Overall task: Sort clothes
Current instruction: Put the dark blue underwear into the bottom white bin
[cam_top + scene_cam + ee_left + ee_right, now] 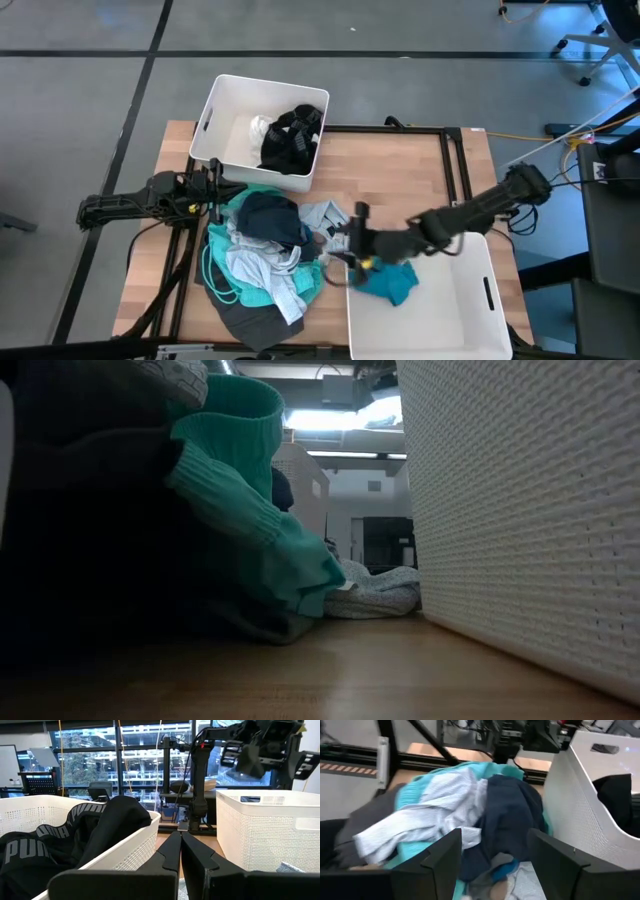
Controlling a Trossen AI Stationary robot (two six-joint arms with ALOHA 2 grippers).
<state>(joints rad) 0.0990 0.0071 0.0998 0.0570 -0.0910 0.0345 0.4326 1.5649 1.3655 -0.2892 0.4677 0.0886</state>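
**Right gripper spread at the near bin, pile waiting beside it**

Right gripper (352,243) hangs over the left edge of the near white rectangular plastic bin (470,320), its two dark fingers spread wide and pinching nothing; in its wrist view the gap between them looks straight onto the clothes. Just beside it, a bright blue soft garment (390,282) lies draped in the bin's far-left corner, which suggests this bin is meant for the coloured pieces.

The heap of unsorted clothes (258,260) sits on the wooden table (390,170) between the two arms: a dark navy piece (509,815) on top, a pale grey-blue crinkled shirt (435,807) spilling across teal knit fabric (250,500), and dark grey cloth at the bottom edge. With the jaws apart and aimed at the pile, the arm seems placed for its next pick, probably the navy or pale piece nearest it.

The far white perforated bin (225,125) holds black garments (290,138) and a small white item, so dark things seem to go there.

Left gripper (180,852) waits by that far bin's near side, its fingers pressed together, empty, clear of the working arm.
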